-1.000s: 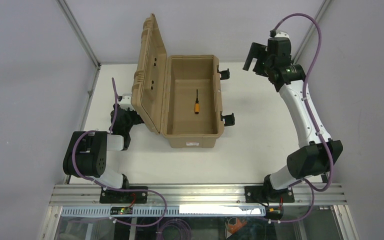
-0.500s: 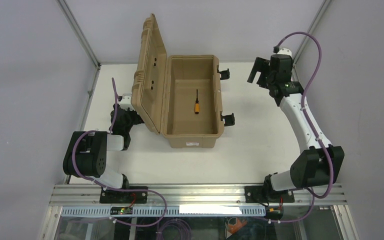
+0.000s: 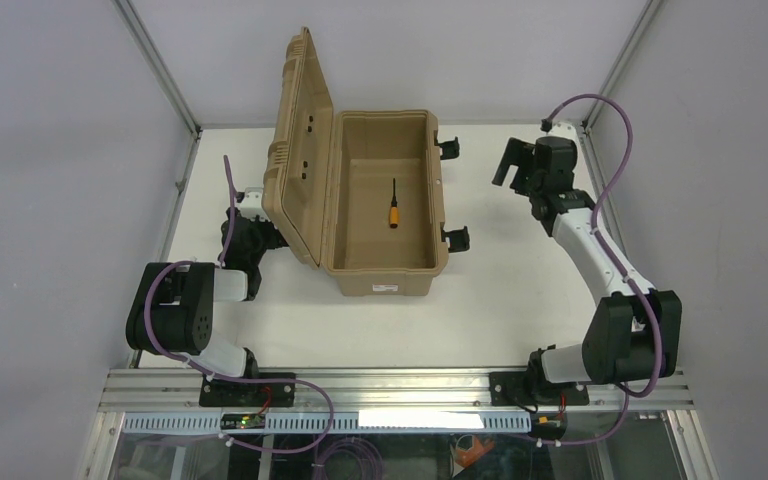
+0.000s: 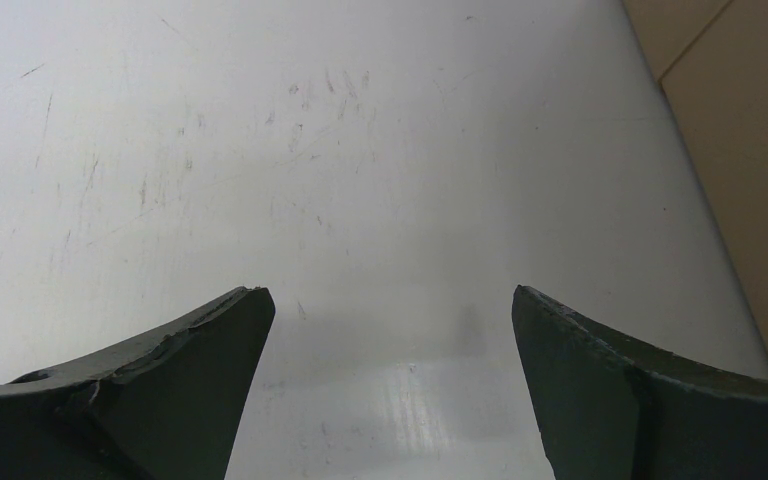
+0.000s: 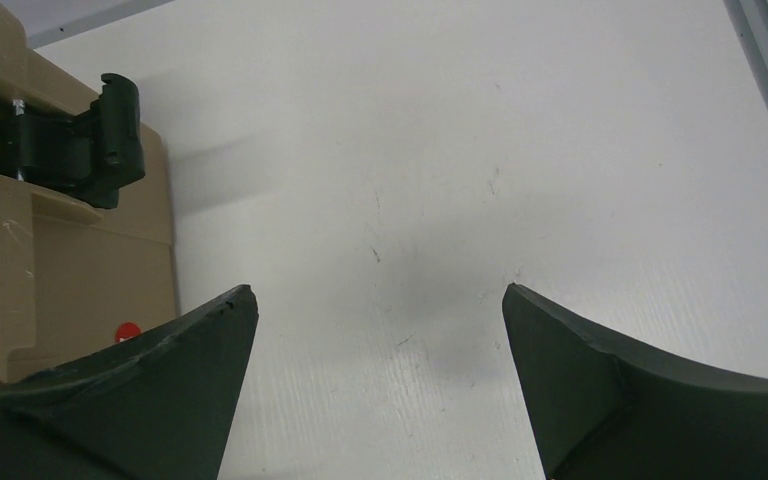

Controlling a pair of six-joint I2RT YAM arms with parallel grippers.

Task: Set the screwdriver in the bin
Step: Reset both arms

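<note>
The screwdriver [image 3: 394, 205], orange handle and thin black shaft, lies on the floor of the open tan bin [image 3: 385, 272], untouched by either arm. The bin's ribbed lid [image 3: 298, 150] stands up on its left side. My right gripper [image 3: 509, 162] hangs to the right of the bin, apart from it, open and empty; in the right wrist view [image 5: 378, 295] only white table shows between its fingers, with the bin's side wall [image 5: 80, 270] at left. My left gripper [image 3: 265, 238] sits low beside the lid, open [image 4: 388, 300] and empty over the table.
Two black latches [image 3: 454, 238] [image 3: 448, 148] stick out from the bin's right side, one showing in the right wrist view as well [image 5: 80, 140]. Tan plastic of the bin [image 4: 750, 150] fills the left wrist view's right edge. Grey walls enclose the white table [image 3: 520, 290].
The right arm has folded back and down, bringing its open gripper nearer and lower beside the bin. The left arm, the bin and the screwdriver have not moved.
</note>
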